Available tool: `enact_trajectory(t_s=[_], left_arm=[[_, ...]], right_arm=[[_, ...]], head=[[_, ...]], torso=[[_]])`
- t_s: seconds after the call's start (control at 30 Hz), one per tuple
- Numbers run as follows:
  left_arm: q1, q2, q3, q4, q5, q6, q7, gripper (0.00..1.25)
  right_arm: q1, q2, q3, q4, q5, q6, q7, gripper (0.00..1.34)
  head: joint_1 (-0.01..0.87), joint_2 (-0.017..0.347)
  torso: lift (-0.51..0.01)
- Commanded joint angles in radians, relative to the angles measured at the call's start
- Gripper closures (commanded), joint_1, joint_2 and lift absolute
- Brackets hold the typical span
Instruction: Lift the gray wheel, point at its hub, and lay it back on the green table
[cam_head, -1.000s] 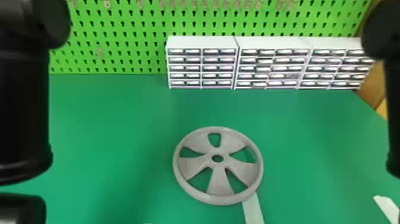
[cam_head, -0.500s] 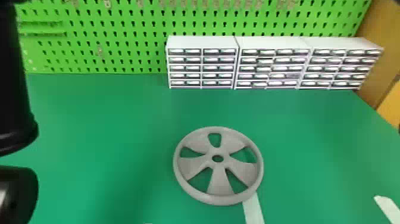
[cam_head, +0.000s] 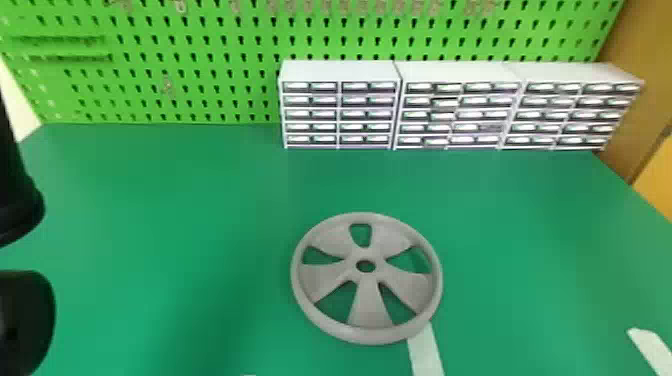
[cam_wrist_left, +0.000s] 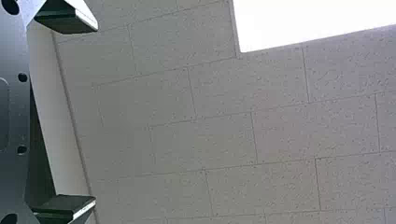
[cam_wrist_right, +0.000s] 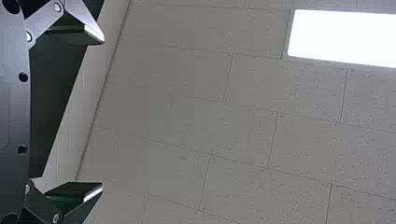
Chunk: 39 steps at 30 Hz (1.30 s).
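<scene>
The gray wheel (cam_head: 370, 310) lies flat on the green table (cam_head: 150, 210) in the head view, a little right of centre, its hub hole facing up. No gripper touches it. Black parts of my left arm (cam_head: 25, 320) stand at the left edge, well apart from the wheel. In the left wrist view my left gripper (cam_wrist_left: 96, 114) is open, with ceiling beyond its widely spaced fingers. The right wrist view has my right gripper (cam_wrist_right: 102, 112) open too, nothing between its fingers, also against the ceiling.
White drawer cabinets (cam_head: 460, 72) line the table's back, before a green pegboard (cam_head: 200, 65). A pale tape strip (cam_head: 425, 350) runs out from under the wheel's near rim; another strip (cam_head: 652, 350) lies at the lower right. A brown panel (cam_head: 635, 125) stands at the back right.
In the head view my left arm has drawn outward to the left edge, and my right arm has gone out past the right edge. The wheel has kept its place.
</scene>
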Motion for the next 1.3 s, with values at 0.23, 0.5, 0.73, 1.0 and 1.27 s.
enact_trajectory(t_s=[0.23,0.5,0.73,1.0,1.27], left_arm=[[0.012,0.000,0.015,-0.001,0.006,-0.013,0.005,0.00],[0.011,0.002,0.015,-0.001,0.001,-0.013,0.004,0.00],[0.011,0.002,0.015,-0.004,0.010,-0.013,0.004,0.00],[0.004,0.005,0.016,-0.015,0.010,-0.012,0.007,0.00],[0.011,0.009,0.016,-0.017,0.018,-0.012,0.010,0.00]], right_arm=[[0.011,-0.004,-0.020,-0.005,-0.004,0.000,-0.006,0.19],[0.011,-0.002,-0.015,-0.010,-0.006,0.000,-0.009,0.19],[0.014,-0.008,-0.012,-0.017,-0.006,0.000,-0.009,0.19],[0.011,-0.007,-0.013,-0.021,-0.006,0.005,-0.013,0.19],[0.003,-0.014,0.005,-0.022,0.011,0.018,-0.024,0.19]], head=[[0.692,0.048],[0.692,0.048],[0.692,0.048],[0.692,0.048],[0.692,0.048]], torso=[[-0.093],[-0.093],[-0.093],[-0.093],[-0.093]])
